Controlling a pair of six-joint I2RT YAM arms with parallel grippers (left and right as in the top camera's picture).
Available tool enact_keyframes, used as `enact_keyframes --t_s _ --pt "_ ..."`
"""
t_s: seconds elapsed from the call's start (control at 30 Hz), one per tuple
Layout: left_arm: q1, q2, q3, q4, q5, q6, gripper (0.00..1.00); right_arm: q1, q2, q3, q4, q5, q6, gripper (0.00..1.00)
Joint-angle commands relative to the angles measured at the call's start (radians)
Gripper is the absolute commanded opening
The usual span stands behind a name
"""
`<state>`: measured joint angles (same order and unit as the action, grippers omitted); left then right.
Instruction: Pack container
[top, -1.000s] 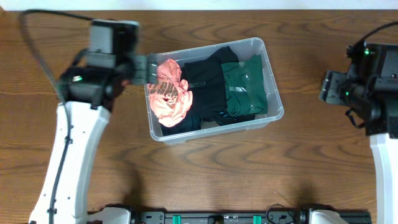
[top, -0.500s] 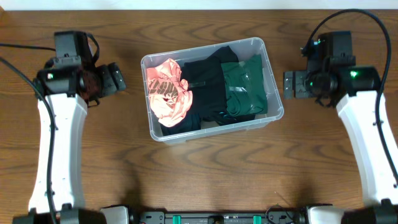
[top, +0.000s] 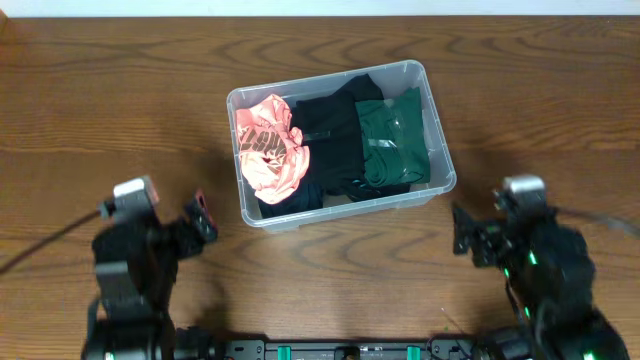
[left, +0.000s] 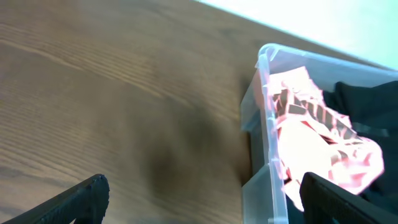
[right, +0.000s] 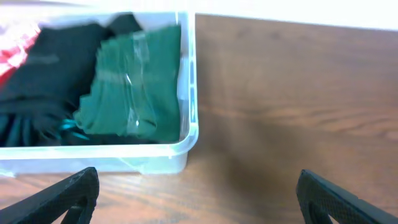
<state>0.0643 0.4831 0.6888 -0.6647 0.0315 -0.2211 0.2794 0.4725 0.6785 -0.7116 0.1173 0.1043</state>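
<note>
Left gripper jaws wide, holding nothing, near container front-left corner. Right gripper same, off front-right corner. Container mid-table, slightly skewed; pink garment, black garment, green garment inside.

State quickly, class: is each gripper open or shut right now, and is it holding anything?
Left gripper: jaws open, holding nothing.
Right gripper: jaws open, holding nothing.

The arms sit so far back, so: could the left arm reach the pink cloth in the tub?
Likely yes: in the open tub the pink cloth lies uncovered, nearest the left arm, fingers open.
</note>
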Motion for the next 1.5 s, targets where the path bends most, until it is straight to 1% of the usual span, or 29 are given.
enact_keyframes --t_s 0.0,0.13,0.47,0.57,0.7,0.93,0.97,1.03,1.1,1.23,1.4,1.47 --pt "-0.002 -0.103 -0.016 -0.034 0.013 -0.024 0.98 0.01 -0.113 -0.034 -0.039 0.032 0.022 0.99" --pt "-0.002 -0.164 -0.016 -0.097 0.013 -0.024 0.98 0.01 -0.187 -0.034 -0.136 0.032 0.022 0.99" --pt "-0.002 -0.164 -0.016 -0.215 0.013 -0.024 0.98 0.009 -0.191 -0.034 -0.388 0.032 0.022 0.99" --pt "-0.002 -0.164 -0.016 -0.238 0.013 -0.024 0.98 0.009 -0.192 -0.034 -0.389 0.032 0.022 0.99" --pt "-0.002 -0.164 -0.016 -0.261 0.013 -0.024 0.98 0.005 -0.278 -0.034 -0.389 0.032 0.022 0.99" --pt "-0.002 -0.164 -0.016 -0.27 0.013 -0.024 0.98 -0.093 -0.439 -0.07 -0.375 -0.003 0.022 0.99" --pt "-0.002 -0.164 -0.016 -0.27 0.013 -0.024 0.98 -0.104 -0.469 -0.092 -0.359 -0.002 0.021 0.99" --pt "-0.002 -0.164 -0.016 -0.27 0.013 -0.024 0.98 -0.116 -0.459 -0.124 -0.324 -0.002 0.017 0.99" --pt "-0.002 -0.164 -0.016 -0.27 0.013 -0.024 0.98 -0.124 -0.466 -0.18 -0.231 -0.002 0.009 0.99" --pt "-0.002 -0.164 -0.016 -0.27 0.013 -0.024 0.98 -0.134 -0.467 -0.318 0.026 -0.002 -0.021 0.99" --pt "-0.002 -0.164 -0.016 -0.27 0.013 -0.024 0.98 -0.142 -0.467 -0.542 0.432 -0.002 -0.092 0.99" --pt "-0.002 -0.164 -0.016 -0.27 0.013 -0.024 0.98 -0.142 -0.467 -0.612 0.49 -0.002 -0.091 0.99"
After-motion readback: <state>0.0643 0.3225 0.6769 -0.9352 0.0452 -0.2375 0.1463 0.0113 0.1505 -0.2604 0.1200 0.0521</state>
